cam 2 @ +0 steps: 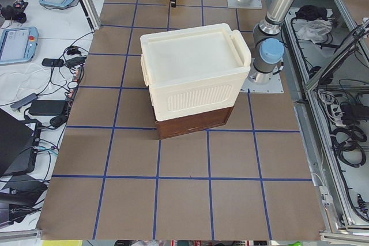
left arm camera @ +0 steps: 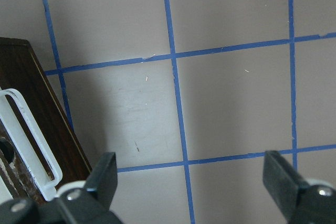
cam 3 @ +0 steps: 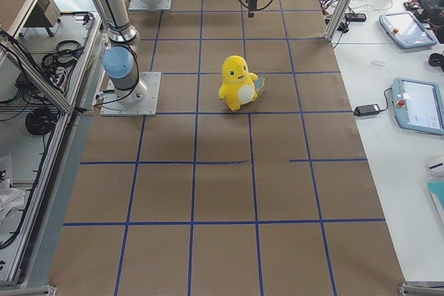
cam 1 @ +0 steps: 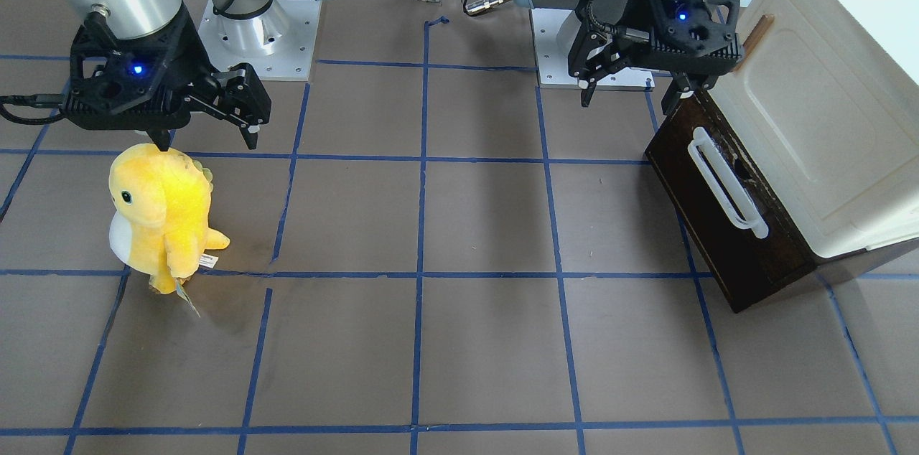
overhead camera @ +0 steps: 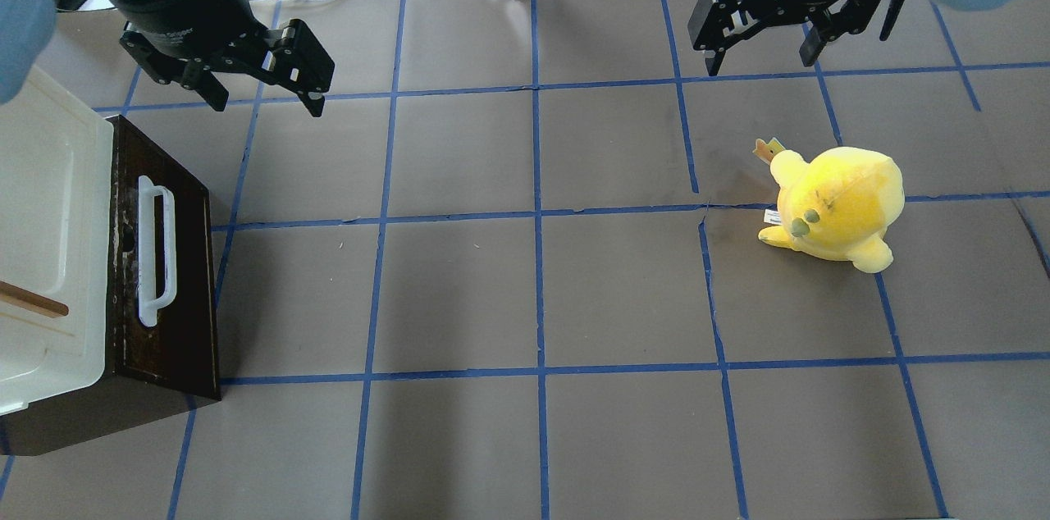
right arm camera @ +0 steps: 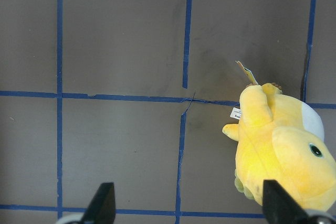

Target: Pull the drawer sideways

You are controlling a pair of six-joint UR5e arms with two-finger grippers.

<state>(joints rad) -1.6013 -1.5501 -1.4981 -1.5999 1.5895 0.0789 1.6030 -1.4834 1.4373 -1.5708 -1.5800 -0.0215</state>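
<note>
The drawer (cam 1: 707,225) has a dark brown front and a long white bar handle (cam 1: 725,186). It sits pushed in under a cream cabinet (cam 1: 811,125) at the table's left end. In the overhead view the drawer (overhead camera: 193,290) faces the table's middle. My left gripper (overhead camera: 267,98) is open and empty, hovering beyond the drawer's far corner, apart from it. The left wrist view shows the drawer front (left arm camera: 44,108) and handle (left arm camera: 31,135) at lower left, with the fingers (left arm camera: 102,179) spread wide. My right gripper (overhead camera: 759,61) is open and empty, far off on the right.
A yellow plush toy (overhead camera: 837,208) stands on the right side near my right gripper (cam 1: 208,135), and shows in the right wrist view (right arm camera: 283,145). The cabinet door has a small brown handle (overhead camera: 33,303). The brown tabletop (overhead camera: 533,298) carries a blue tape grid.
</note>
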